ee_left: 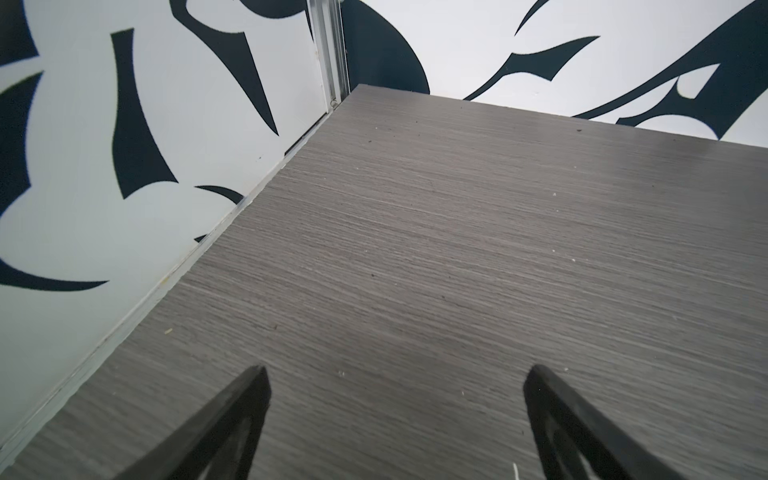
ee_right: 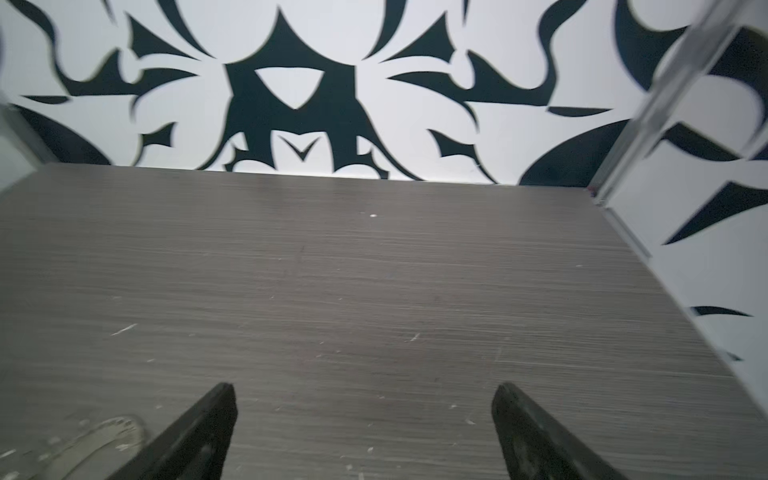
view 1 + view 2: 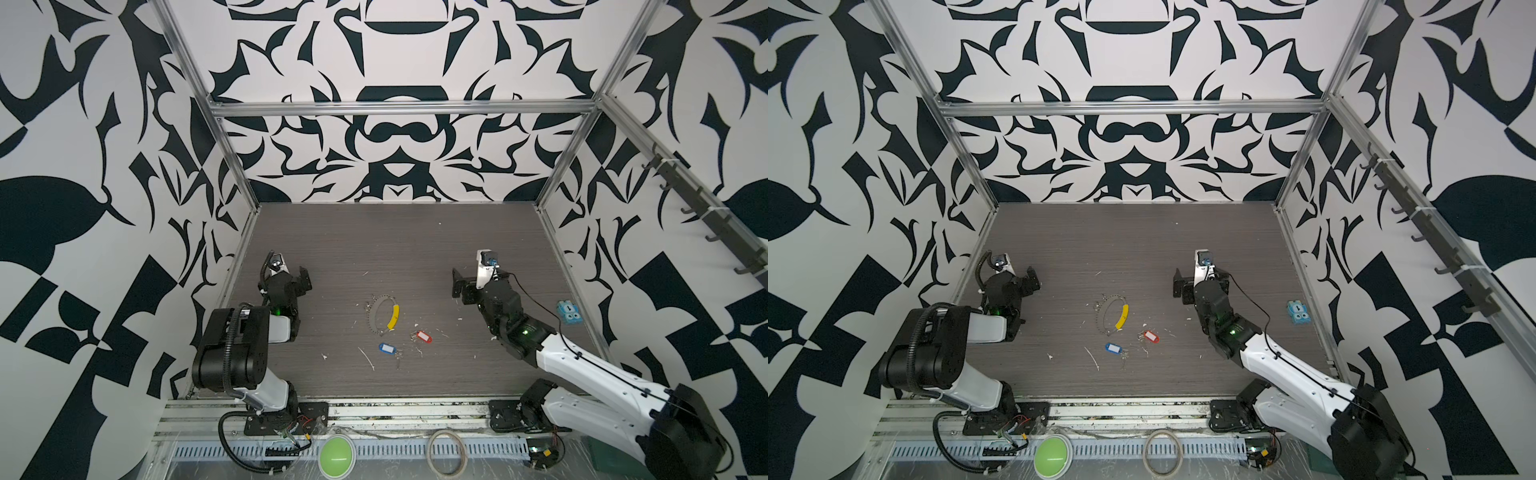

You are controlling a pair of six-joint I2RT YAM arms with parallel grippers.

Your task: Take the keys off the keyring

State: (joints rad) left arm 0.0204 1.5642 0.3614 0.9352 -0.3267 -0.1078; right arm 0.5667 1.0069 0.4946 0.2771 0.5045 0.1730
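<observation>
In both top views the keyring (image 3: 394,316) (image 3: 1122,316), a thin grey wire loop with a yellow sleeve, lies flat in the middle of the table. Just in front of it lie the keys: a red-tagged bunch (image 3: 423,336) (image 3: 1150,336) and a blue-tagged bunch (image 3: 386,348) (image 3: 1113,348), both apart from the loop. My left gripper (image 3: 305,280) (image 1: 397,386) hovers open well to the left of the loop, over bare table. To the right of the loop hangs my right gripper (image 3: 459,286) (image 2: 363,399), open too. My right wrist view shows part of the keyring; the left shows neither the keyring nor the keys.
A small light-blue block (image 3: 567,312) (image 3: 1298,312) sits near the right wall. White scraps litter the dark wood table (image 3: 374,241). Patterned walls close three sides. In front of the table are a green button (image 3: 336,455) and a tape roll (image 3: 446,453).
</observation>
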